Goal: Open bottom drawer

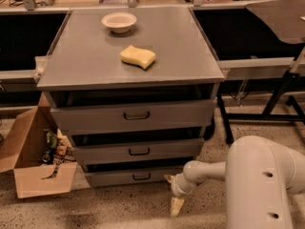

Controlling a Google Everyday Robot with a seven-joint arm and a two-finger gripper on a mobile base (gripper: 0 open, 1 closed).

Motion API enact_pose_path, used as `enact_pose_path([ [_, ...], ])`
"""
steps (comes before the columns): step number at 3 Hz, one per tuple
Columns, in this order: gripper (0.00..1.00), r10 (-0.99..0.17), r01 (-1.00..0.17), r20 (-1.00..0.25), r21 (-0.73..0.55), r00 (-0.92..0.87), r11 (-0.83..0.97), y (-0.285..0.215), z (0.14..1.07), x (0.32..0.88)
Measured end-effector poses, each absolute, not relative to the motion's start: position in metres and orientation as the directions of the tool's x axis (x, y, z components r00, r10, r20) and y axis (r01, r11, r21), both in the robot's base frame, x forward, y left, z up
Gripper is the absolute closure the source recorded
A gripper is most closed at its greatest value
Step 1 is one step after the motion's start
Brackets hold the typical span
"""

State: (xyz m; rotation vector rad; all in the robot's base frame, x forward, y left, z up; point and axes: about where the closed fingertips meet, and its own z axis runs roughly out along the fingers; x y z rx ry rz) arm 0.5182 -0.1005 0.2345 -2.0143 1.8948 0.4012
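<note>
The bottom drawer is the slimmest grey front, lowest in the grey cabinet, with a small dark loop handle at its centre. It looks shut or nearly so. My gripper hangs low near the floor, just in front of the drawer's right end and to the right of the handle. It is open and empty. One cream fingertip points down at the floor; the other sits close to the drawer's right corner. The white arm reaches in from the right.
The mid-sized drawer and the tallest drawer sit above. A yellow sponge and a white bowl lie on the cabinet top. An open cardboard box stands at the left. Black table legs stand at the right.
</note>
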Motion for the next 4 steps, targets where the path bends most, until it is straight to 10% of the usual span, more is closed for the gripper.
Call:
enact_pose_path([
  [4,0.00,-0.893,-0.967,-0.411,-0.236,0.184,-0.091,-0.105,0.190,0.606],
])
